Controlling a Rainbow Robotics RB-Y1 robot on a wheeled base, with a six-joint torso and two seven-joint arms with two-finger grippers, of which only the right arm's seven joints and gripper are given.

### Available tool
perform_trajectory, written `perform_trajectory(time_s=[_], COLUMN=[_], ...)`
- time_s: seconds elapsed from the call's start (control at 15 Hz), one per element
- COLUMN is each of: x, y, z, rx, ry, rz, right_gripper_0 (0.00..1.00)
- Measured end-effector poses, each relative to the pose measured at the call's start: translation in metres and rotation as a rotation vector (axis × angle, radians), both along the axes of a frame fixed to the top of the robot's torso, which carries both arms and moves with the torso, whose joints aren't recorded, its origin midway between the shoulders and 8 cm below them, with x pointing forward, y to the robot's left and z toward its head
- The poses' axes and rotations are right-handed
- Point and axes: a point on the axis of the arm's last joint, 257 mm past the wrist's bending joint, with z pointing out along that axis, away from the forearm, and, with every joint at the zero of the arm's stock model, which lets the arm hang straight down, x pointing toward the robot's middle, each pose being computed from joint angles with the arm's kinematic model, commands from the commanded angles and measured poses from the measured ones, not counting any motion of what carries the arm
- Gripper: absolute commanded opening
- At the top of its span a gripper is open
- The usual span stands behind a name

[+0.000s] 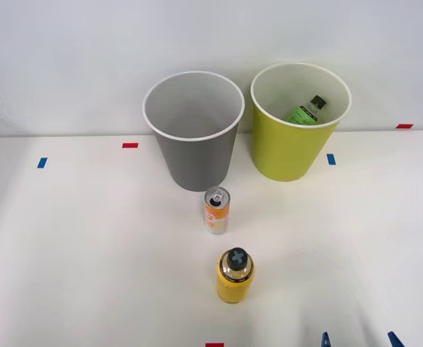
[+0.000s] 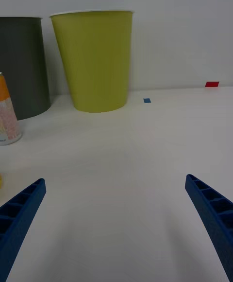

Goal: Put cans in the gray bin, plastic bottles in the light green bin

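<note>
Inside light green bin (image 1: 291, 155), apparently one green-labelled bottle (image 1: 305, 112).

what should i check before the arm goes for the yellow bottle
1. Tool open: ok, blue fingers spread wide, nothing between them.
2. Yellow bottle upright on the table: ok.
3. Gap between bottle and can: ok, they stand apart, the can farther back.
4. Green bin upright, mouth open: ok, green-labelled bottle already inside.
5. Gray bin upright for the can: ok.
6. Tool lined up with the yellow bottle: not ok, it sits off to the right of it.
</note>
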Motion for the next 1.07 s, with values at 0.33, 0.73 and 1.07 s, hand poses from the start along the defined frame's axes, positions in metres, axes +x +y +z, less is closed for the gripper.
perform_trajectory(time_s=[0.33,0.73,1.07], x=[0.0000,0.0000,0.0000], y=[0.0000,0.0000,0.0000], z=[0.0000,0.0000,0.0000], rx=[0.000,0.000,0.000], ry=[0.000,0.000,0.000], rz=[0.000,0.000,0.000], right_gripper_0=[1.00,1.00,1.00])
